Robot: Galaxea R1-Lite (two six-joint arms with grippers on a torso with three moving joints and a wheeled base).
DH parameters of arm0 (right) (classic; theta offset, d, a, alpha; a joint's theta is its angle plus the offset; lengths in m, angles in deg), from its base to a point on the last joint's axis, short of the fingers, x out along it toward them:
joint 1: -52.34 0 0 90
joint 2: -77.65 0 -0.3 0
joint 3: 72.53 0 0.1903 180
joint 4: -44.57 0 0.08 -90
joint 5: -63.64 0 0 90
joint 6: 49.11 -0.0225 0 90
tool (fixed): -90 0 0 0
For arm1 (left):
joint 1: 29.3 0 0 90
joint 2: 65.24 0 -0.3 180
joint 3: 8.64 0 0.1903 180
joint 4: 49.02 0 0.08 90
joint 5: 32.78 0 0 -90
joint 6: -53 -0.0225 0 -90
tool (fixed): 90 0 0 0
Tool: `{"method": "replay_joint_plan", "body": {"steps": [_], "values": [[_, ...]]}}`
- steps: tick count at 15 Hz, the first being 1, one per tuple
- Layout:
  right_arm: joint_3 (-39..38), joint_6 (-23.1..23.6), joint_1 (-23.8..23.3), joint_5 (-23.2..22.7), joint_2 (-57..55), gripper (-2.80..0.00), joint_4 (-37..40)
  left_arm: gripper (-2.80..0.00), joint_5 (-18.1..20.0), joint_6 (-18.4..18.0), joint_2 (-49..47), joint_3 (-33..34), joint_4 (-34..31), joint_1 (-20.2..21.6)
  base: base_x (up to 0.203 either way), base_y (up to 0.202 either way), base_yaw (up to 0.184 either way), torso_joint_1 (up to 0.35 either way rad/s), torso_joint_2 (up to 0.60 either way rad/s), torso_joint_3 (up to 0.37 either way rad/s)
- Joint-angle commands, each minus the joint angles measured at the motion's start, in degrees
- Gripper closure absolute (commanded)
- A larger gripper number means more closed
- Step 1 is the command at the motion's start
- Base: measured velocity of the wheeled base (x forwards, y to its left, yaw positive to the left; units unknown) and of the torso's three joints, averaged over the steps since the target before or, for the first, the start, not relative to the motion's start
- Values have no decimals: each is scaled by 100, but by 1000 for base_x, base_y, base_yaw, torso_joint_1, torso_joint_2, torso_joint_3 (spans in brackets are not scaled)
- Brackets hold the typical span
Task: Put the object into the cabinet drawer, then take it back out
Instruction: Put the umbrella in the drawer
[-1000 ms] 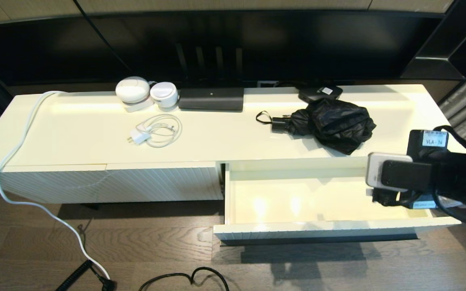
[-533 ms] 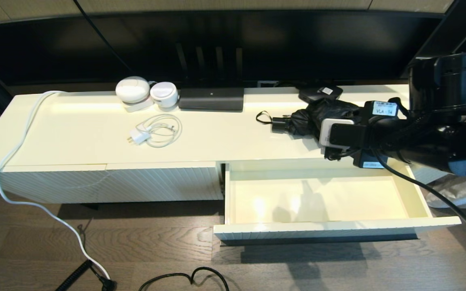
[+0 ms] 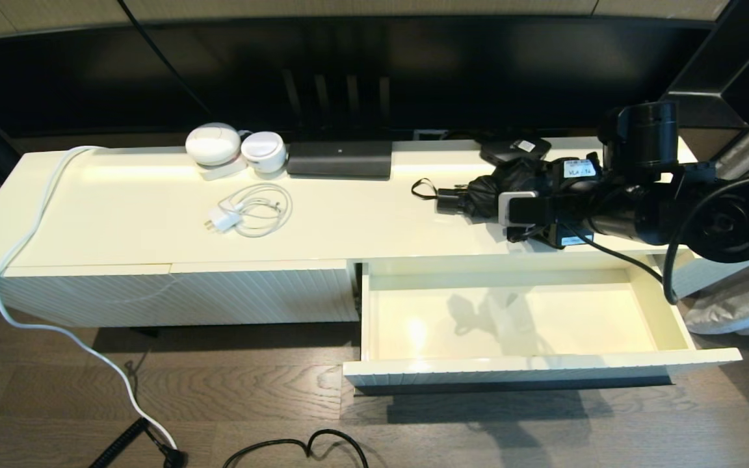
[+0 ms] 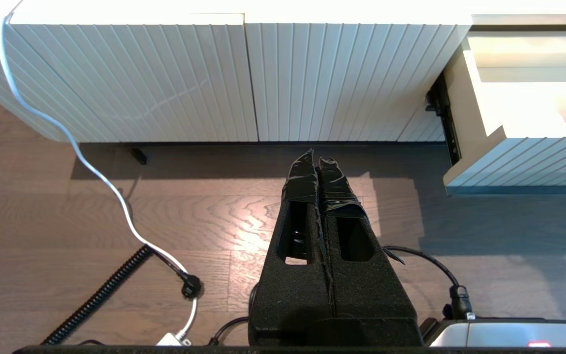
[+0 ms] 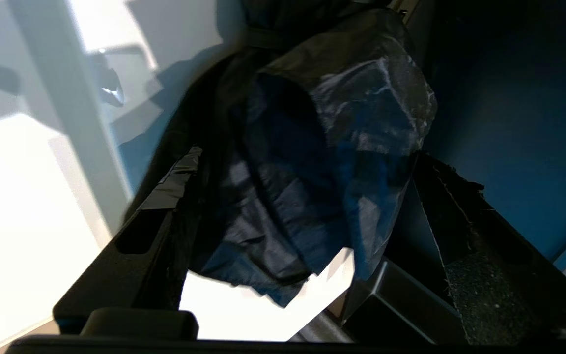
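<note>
The black folding umbrella (image 3: 478, 194) lies on the cabinet top behind the drawer, its short handle and wrist loop (image 3: 443, 195) pointing left. My right arm's wrist (image 3: 534, 209) reaches in from the right and covers the umbrella's right half. In the right wrist view my right gripper (image 5: 307, 157) is open, one finger on each side of the bunched black fabric (image 5: 312, 162). The cream drawer (image 3: 530, 369) is pulled out, with nothing inside. My left gripper (image 4: 316, 157) is shut on nothing, well above the wood floor before the ribbed cabinet front.
A flat black box with a white label (image 3: 514, 149) sits just behind the umbrella. Further left on the top are a long black device (image 3: 339, 159), a white charger with coiled cable (image 3: 248, 211) and two white round objects (image 3: 231, 148). Cables lie on the floor (image 3: 296, 448).
My right arm has swung from above the open drawer's right end back and left over the cabinet top, and come down onto the umbrella. The umbrella and drawer have not moved.
</note>
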Motion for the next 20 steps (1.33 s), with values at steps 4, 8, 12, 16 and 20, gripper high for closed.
{"method": "replay_joint_plan", "body": {"steps": [4, 8, 12, 16, 20], "values": [[501, 276, -168, -123, -481, -280, -11, 0, 0, 5, -7, 0, 3, -2, 0, 0, 0, 0, 0, 0], [871, 374, -168, -204, -812, -280, -11, 0, 0, 5, -7, 0, -3, 3, 0, 0, 0, 0, 0, 0], [1106, 453, -199, -230, -996, -280, -11, 0, 0, 5, -7, 0, 3, 5, 0, 0, 0, 0, 0, 0], [1126, 415, -212, -212, -1049, -280, -2, 0, 0, 5, -7, 0, 0, 4, 0, 0, 0, 0, 0, 0], [1376, 395, -221, -201, -1137, 0, 7, 0, 0, 5, -7, 0, -6, 6, 0, 0, 0, 0, 0, 0]]}}
